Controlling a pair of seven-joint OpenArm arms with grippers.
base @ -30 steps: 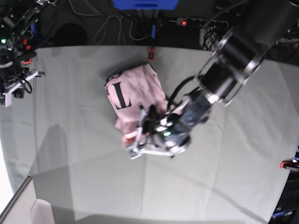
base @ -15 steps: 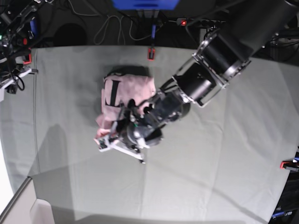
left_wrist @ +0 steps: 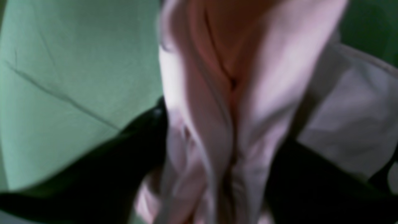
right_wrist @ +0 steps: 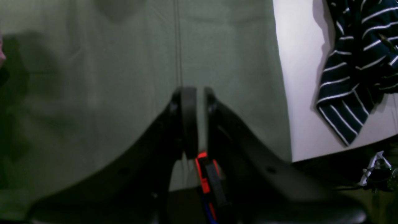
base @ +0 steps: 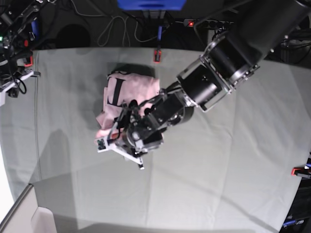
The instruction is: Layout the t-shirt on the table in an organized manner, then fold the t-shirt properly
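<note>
The pale pink t-shirt [base: 127,92] lies crumpled at the back middle of the table [base: 218,184], with a black letter showing on top. My left gripper [base: 108,141] sits low at the shirt's near-left edge. In the left wrist view a bunch of the t-shirt [left_wrist: 217,130] runs between the two dark fingers [left_wrist: 140,146], which stand well apart. The picture is blurred. My right gripper [right_wrist: 200,93] hangs shut and empty over the table [right_wrist: 93,93], off to the side and away from the shirt.
A red clamp [base: 157,55] holds the cloth at the far edge, and another clamp [base: 297,171] sits at the right. In the right wrist view a clamp [right_wrist: 203,168] shows below the fingers. A dark striped garment [right_wrist: 357,77] lies on a white surface [right_wrist: 298,93].
My left arm has swept to the left, dragging the t-shirt's near edge with it. Its fingers now stand wider apart. The right gripper has not moved.
</note>
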